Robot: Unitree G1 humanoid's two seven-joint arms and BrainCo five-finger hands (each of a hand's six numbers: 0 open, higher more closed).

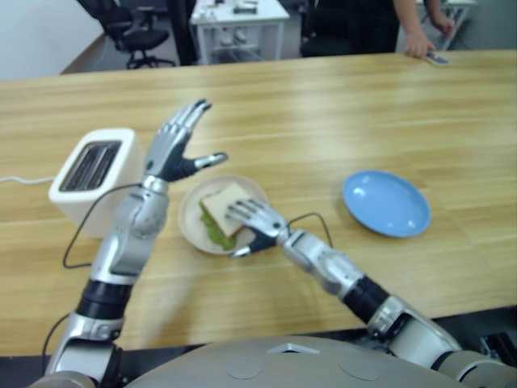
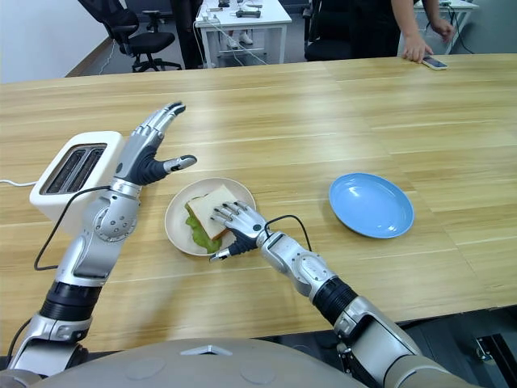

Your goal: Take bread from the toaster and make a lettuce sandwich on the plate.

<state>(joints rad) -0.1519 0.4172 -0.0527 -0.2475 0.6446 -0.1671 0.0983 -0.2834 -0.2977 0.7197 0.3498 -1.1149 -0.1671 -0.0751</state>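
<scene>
Surface [image 2: 323, 121]: pale wood planks, carrying the toaster and two plates.

Toaster [image 2: 56, 194]: white, standing upright on the left side of the surface, well apart from the blue plate. Two long slots on top, dark inside (contents not to be made out). White cord [image 2: 10, 183] leading off to the left edge.

Cream plate [image 2: 172, 222]: round, lying flat just right of the toaster, near the front of the surface. Holding the sandwich.

Bread [image 2: 208, 200]: one pale square slice with a brown crust, lying in the cream plate as the top layer, a corner pointing toward the far rim.

Lettuce [image 2: 198, 232]: green leaf tucked under the bread, sticking out along the slice's left and near edges, inside the plate's rim.

Blue plate [image 2: 371, 206]: round and shallow, lying flat to the right, apart from the cream plate, its blue inner face showing from rim to rim.

Left robot hand [image 2: 144, 158]: raised above the surface between the toaster and the cream plate, fingers stretched out and pointing away, thumb out to the right, holding nothing.

Right robot hand [image 2: 236, 220]: laid palm down on the bread's near right part, fingers spread flat on the slice and not closed around it, thumb down by the plate's near rim.
</scene>
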